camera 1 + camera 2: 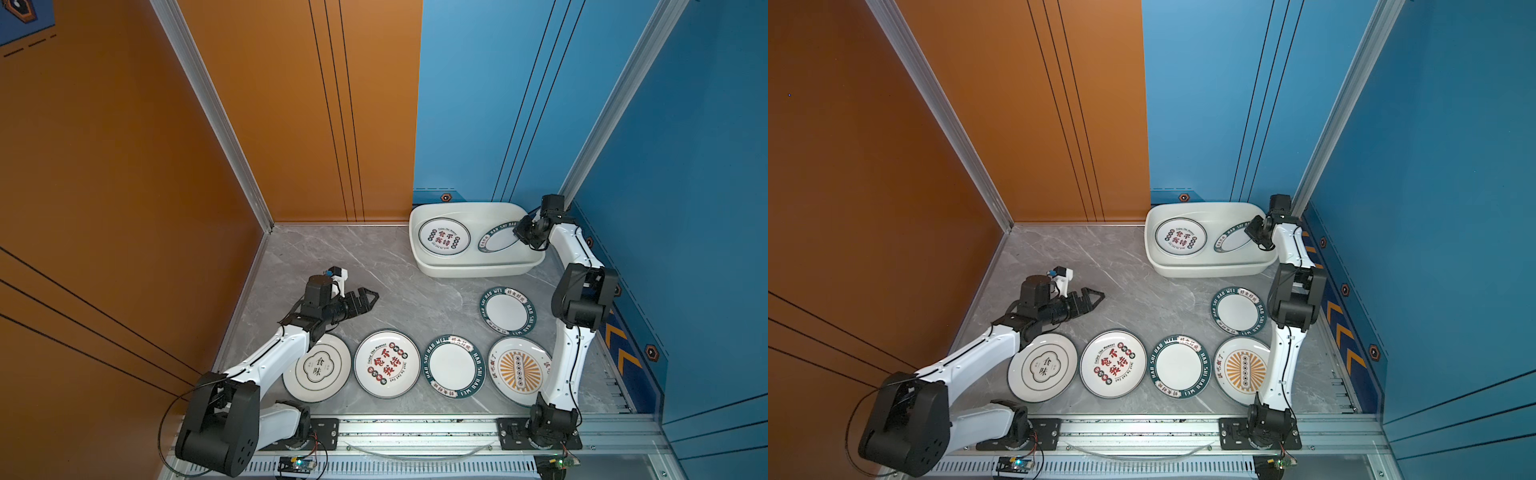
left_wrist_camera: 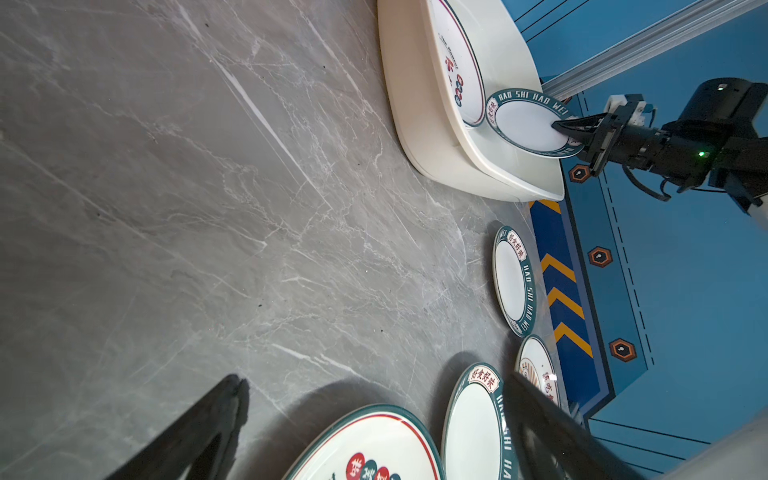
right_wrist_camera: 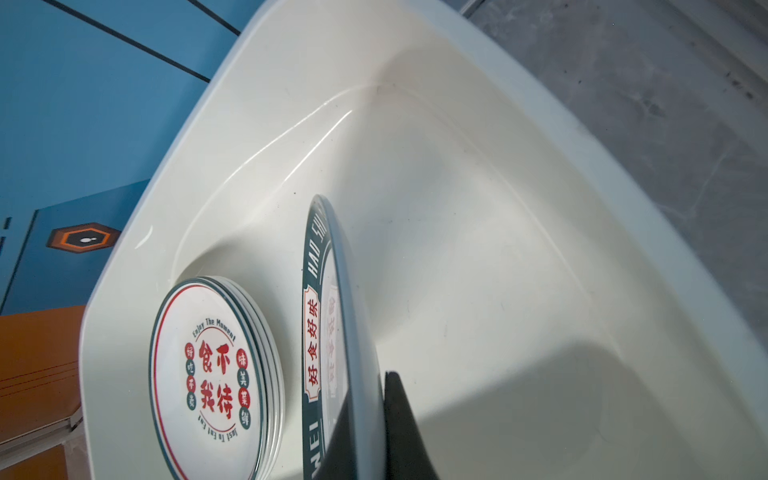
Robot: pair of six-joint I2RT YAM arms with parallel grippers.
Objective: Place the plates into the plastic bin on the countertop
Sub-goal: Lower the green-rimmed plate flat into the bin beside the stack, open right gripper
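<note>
Occupying the plastic bin (image 1: 478, 270): plate stack (image 1: 444, 237), tilted plate (image 1: 496, 242)

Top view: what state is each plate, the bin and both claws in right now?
Plastic bin, holds a flat stack of plates.
Held plate, tilted over that bin, not yet laid down.
Right claw, shut on that plate's rim.
Left claw, open, empty, above the countertop.
Loose plates, five, flat on it, untouched.
</note>
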